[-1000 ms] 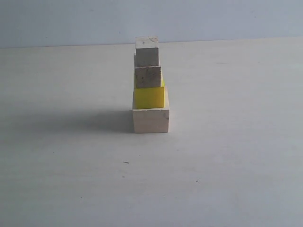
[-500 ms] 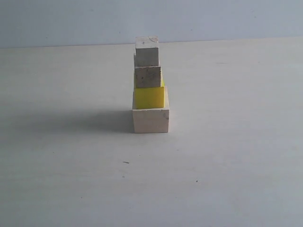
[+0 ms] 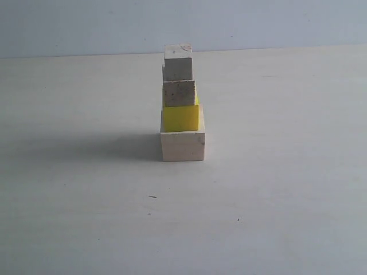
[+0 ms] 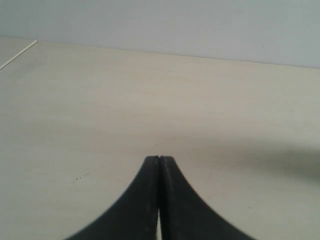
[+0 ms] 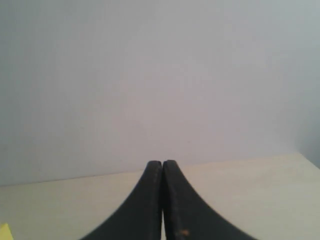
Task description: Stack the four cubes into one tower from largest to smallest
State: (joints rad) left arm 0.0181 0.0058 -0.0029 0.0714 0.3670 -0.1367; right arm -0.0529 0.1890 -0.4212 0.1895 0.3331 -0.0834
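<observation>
The four cubes stand as one tower in the middle of the exterior view. The large pale wood cube [image 3: 183, 145] is at the bottom, the yellow cube [image 3: 180, 117] on it, then the speckled medium wood cube [image 3: 179, 93], and the small wood cube [image 3: 178, 62] on top. Neither gripper shows in the exterior view. My left gripper [image 4: 159, 158] is shut with nothing in it, over bare table. My right gripper [image 5: 162, 162] is shut and empty too. A sliver of yellow [image 5: 4, 232] shows at the edge of the right wrist view.
The pale table [image 3: 287, 189] runs wide on both sides of the tower, with a plain wall [image 3: 258, 23] behind. The tower's shadow [image 3: 86, 148] lies on the table to its left. A table edge [image 4: 17, 54] shows in the left wrist view.
</observation>
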